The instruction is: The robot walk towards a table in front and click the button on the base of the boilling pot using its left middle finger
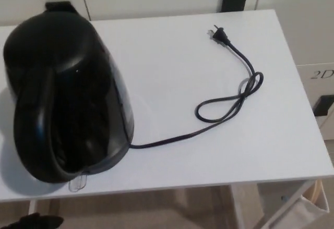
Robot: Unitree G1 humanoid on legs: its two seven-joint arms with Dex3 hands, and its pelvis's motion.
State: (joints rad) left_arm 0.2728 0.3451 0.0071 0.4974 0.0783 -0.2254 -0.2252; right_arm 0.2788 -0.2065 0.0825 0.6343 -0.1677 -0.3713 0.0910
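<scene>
Kettle (65, 98), one only and black, is standing on the left part of the one white table (172, 62), with its clear button (78, 183) poking out at the base by the near edge. One black cord (229, 101) is running from the kettle's base to the right, looping once and ending in a plug (218, 35) lying unplugged near the far edge. A dark shape, perhaps the left hand (31, 221), is showing at the bottom left corner below the table, too little of it to tell its fingers' state, while a white cloth bin (300, 213) is hanging under the table's right end.

White table (292, 151) — black kettle (62, 104), looped cord (229, 106)
</scene>
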